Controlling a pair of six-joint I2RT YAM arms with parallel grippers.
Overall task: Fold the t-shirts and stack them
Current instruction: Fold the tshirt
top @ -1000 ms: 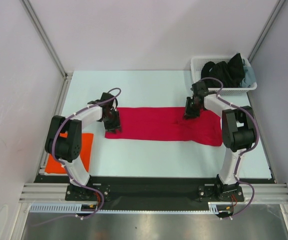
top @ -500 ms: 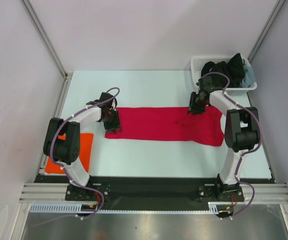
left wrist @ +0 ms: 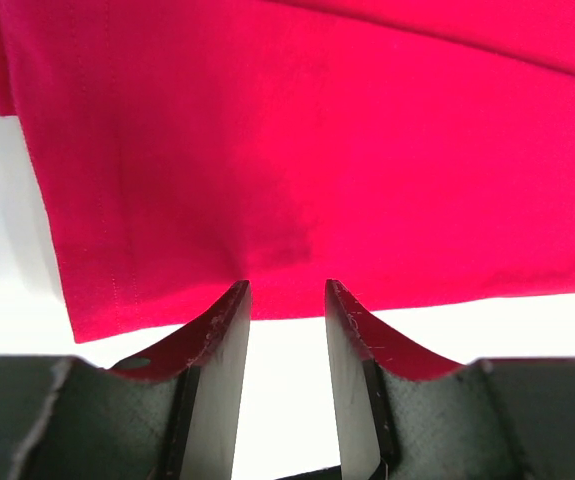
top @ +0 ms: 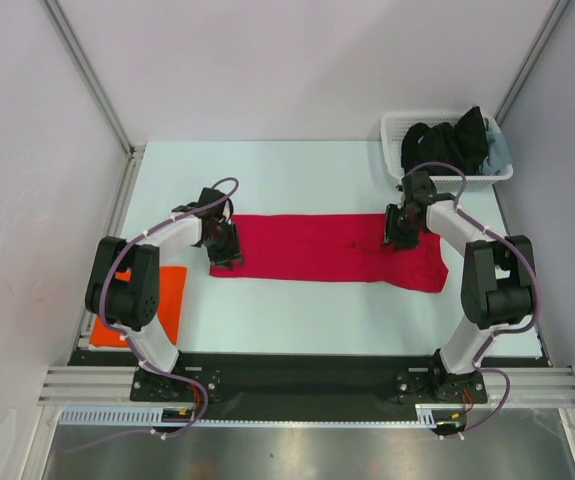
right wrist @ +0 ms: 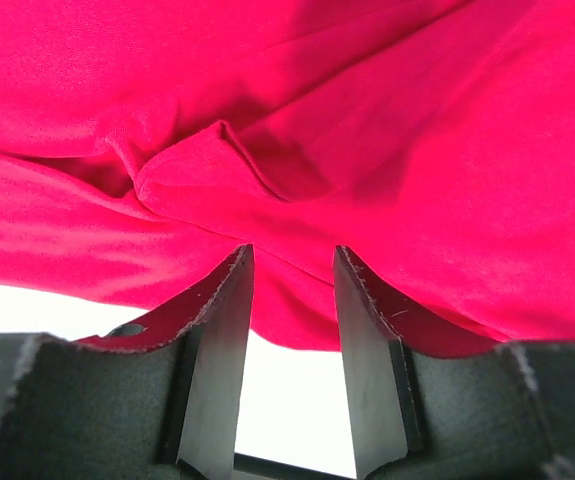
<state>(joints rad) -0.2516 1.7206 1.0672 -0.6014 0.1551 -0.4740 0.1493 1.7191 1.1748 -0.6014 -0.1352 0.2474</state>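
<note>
While I watch from the overhead camera, the crimson t-shirt (top: 317,250) lies flat on the table (top: 267,180) as a long band running left to right between the two arms. Its left end is a straight folded edge; its right end is wider and rumpled.

The left gripper (top: 225,250) is down at the shirt's left end. On its wrist camera the two fingers stand a narrow gap apart, with bare table showing between them and their tips at the near hem. I see no cloth clamped.

The right gripper (top: 399,235) is over the shirt's right part, close to a raised pucker of creased cloth. Its fingers are also parted by a modest gap, tips over the cloth, with nothing pinched that I can make out.

The orange t-shirt (top: 172,298) lies at the table's near left corner, well apart from the red one and partly hidden behind the left arm.

At the far right corner stands a white basket (top: 392,130) holding dark clothes (top: 447,140) — what they are I cannot tell.
</note>
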